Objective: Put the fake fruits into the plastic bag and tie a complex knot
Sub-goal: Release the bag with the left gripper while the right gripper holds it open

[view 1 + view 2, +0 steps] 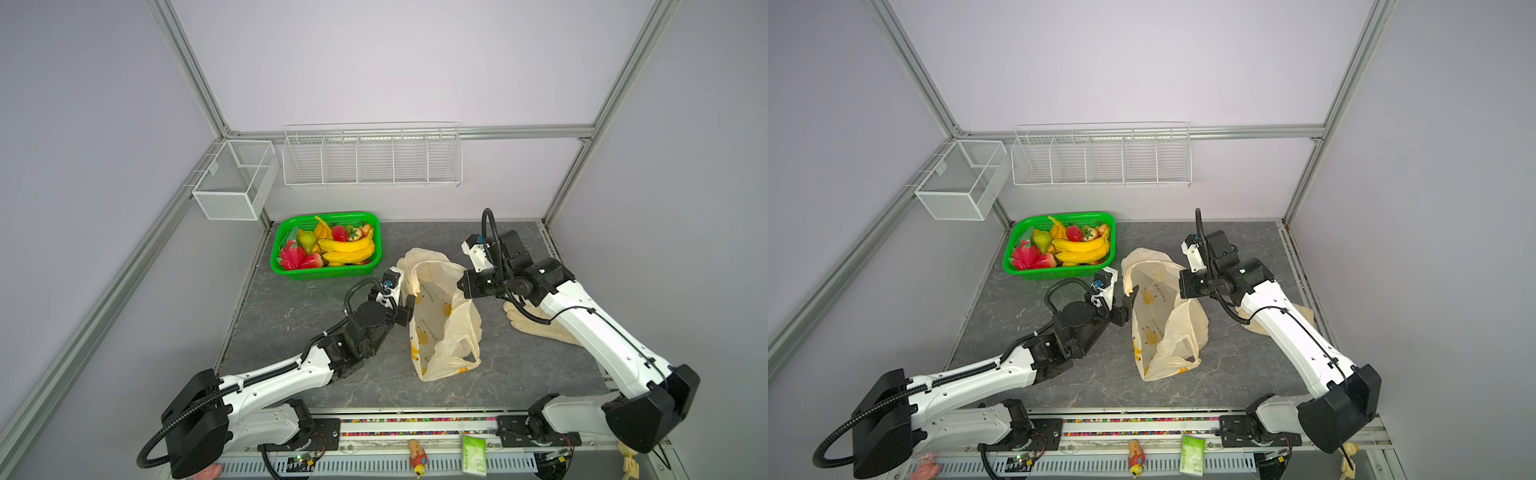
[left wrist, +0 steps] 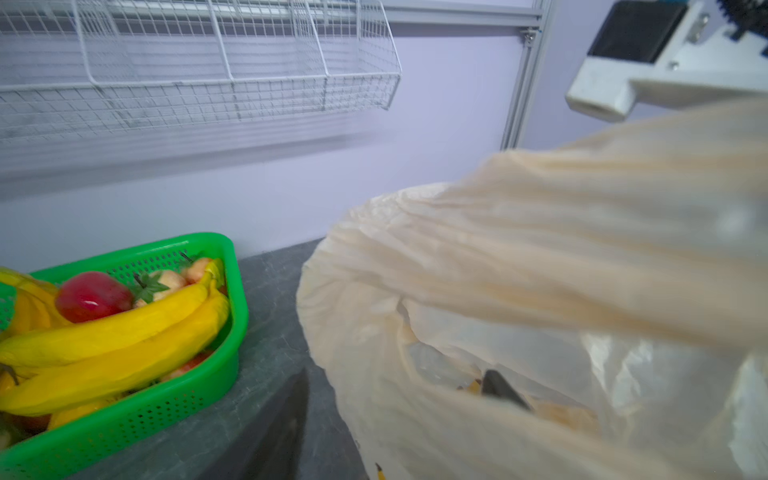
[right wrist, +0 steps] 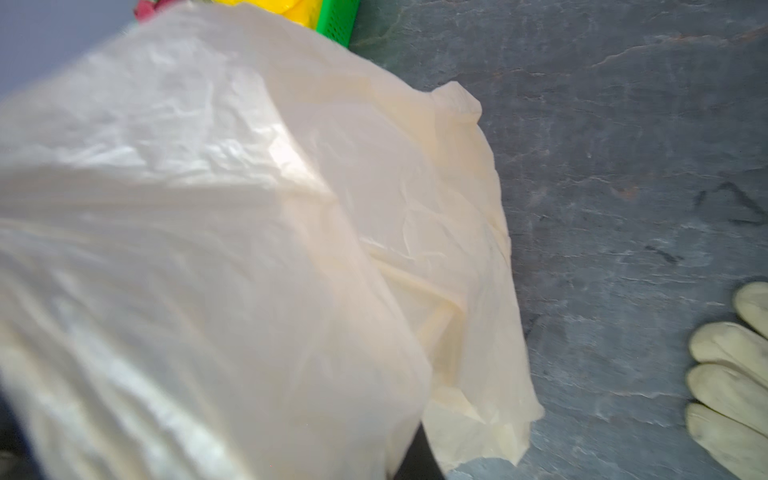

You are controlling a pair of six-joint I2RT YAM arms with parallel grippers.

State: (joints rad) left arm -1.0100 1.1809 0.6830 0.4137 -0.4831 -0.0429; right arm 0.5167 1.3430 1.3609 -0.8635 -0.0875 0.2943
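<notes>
Pinching the rim of the flimsy bag [image 1: 436, 332] on the surface [image 1: 540, 374], the right end effector [image 1: 460, 286] is shut; the left end effector [image 1: 410, 305] straddles the opposite rim, jaws apart. Light fruits [image 1: 347, 245] wait in the basket [image 1: 328, 273].

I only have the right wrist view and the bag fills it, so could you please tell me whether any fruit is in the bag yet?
Observer: None that I can see. In both top views the fake fruits lie in the green basket near the table's far left corner.
Operator: Thank you. Where is the left gripper?
Observer: The left gripper is at the left rim of the plastic bag. Its fingers stand apart, one outside the film and one showing through it.
Operator: Is the bag's mouth open?
Observer: Yes. In a top view the right gripper is shut on the right rim and holds it up, so the mouth gapes upward.
</notes>
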